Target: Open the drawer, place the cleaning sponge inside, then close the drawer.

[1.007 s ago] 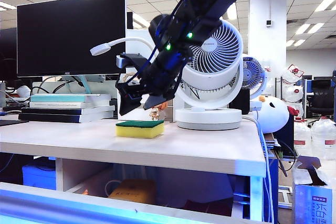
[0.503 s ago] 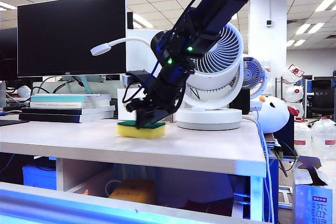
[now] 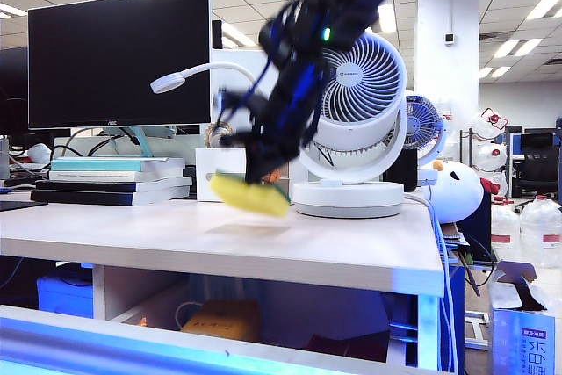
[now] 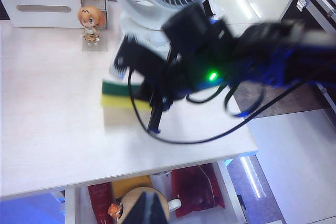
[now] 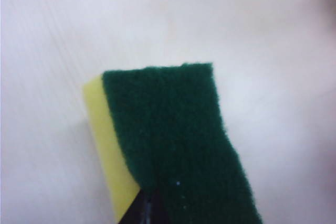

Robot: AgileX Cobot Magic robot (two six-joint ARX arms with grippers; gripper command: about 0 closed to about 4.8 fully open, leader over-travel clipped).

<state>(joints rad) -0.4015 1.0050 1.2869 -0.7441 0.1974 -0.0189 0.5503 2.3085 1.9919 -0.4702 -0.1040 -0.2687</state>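
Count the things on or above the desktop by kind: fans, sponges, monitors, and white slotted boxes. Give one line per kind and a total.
Fans: 1, the white fan
Sponges: 1, the cleaning sponge, lifted off the desk in the right gripper
Monitors: 1, the black monitor
White slotted boxes: 1, the white box
Total: 4

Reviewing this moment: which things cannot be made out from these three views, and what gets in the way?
- Right hand, exterior view: motion blur hides its fingers where it holds the yellow foam cleaning sponge with green scouring top.
- Right hand, right wrist view: cut off by the frame edge and mostly covered by the sponge.
- Left hand, left wrist view: only dark tips show; its state is unclear.
- White-fronted drawer, exterior view: partly hidden behind the right hand and the sponge.
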